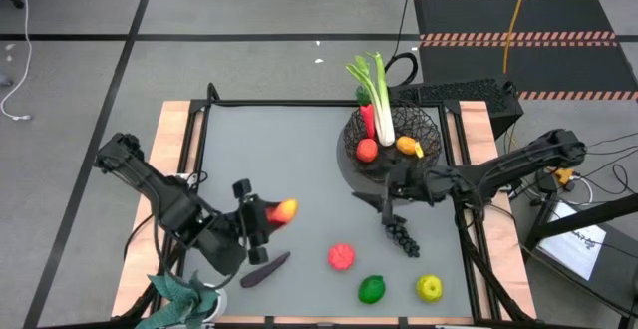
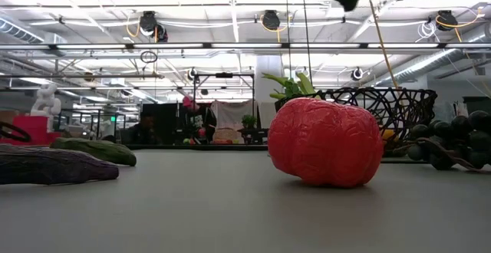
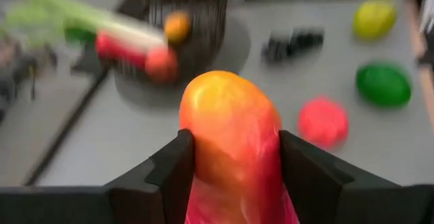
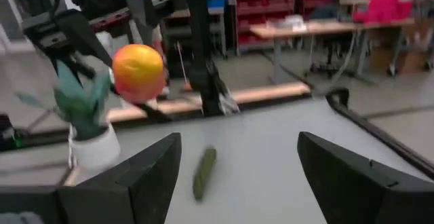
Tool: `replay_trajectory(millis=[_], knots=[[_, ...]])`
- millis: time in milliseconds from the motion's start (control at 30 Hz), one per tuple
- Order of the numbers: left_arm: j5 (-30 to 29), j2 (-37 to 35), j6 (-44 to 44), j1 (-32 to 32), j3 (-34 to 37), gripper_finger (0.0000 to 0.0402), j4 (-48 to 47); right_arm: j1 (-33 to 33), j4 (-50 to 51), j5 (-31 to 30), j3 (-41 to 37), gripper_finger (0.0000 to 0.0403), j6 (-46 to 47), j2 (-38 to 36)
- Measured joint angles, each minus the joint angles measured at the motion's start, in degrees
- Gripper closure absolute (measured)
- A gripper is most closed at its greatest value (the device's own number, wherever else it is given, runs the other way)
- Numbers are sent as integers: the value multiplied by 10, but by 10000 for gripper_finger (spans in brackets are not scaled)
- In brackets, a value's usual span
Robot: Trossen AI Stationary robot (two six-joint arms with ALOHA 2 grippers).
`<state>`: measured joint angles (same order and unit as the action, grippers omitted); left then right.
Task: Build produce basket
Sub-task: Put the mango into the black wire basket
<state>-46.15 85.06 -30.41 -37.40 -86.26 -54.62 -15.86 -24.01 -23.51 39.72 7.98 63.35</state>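
My left gripper (image 1: 269, 215) is raised over the table's near left part and is shut on an orange, red and yellow fruit (image 1: 283, 210). The black wire basket (image 1: 419, 122) stands at the far right and holds a leek (image 1: 377, 92), a red piece (image 1: 367, 151) and an orange piece (image 1: 409, 146). My right gripper (image 4: 234, 166) hangs open and empty just in front of the basket. On the table lie dark grapes (image 1: 403, 235), a red fruit (image 1: 341, 256), a green fruit (image 1: 372, 289), a yellow-green fruit (image 1: 430, 287), an eggplant (image 1: 265, 269) and a cucumber (image 4: 204, 172). My left gripper pinches the fruit's two sides (image 3: 203, 163) between its two fingers (image 3: 173, 173), on the red half. The orange-yellow end (image 3: 227, 102) sticks out past the fingertips. The fingers come from the table's left, slanting down. The fruit is lifted clear of the table.
A teal leafy plant (image 1: 184, 294) in a white pot stands at the near left corner, beside my left arm. Wooden rails (image 1: 179, 140) border the grey table top. The middle and far left of the top are bare.
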Motion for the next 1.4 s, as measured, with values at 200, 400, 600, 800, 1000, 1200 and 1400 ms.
replay_trajectory(millis=[200, 400, 600, 800, 1000, 1200, 1400], knots=[[-37, 1, 182, 18, -4, 202, 182, 0, -227, 96, 0, 115, -38, 107], [-32, 11, 287, 42, -3, 204, 314, -3, -369, 146, 1, 114, -72, 189], [-17, 21, 359, 58, 49, 206, 452, -4, -375, 144, 28, 93, -73, 229], [-3, 19, 391, 77, 96, 201, 548, -8, -374, 144, 45, 67, -74, 242], [61, 18, 387, 105, 132, 202, 623, -12, -390, 144, 45, 66, -76, 243], [70, 18, 379, 120, 151, 194, 656, -11, -390, 138, 45, 82, -72, 243], [112, 18, 352, 124, 151, 191, 658, -11, -388, 122, 45, 132, -79, 242]])
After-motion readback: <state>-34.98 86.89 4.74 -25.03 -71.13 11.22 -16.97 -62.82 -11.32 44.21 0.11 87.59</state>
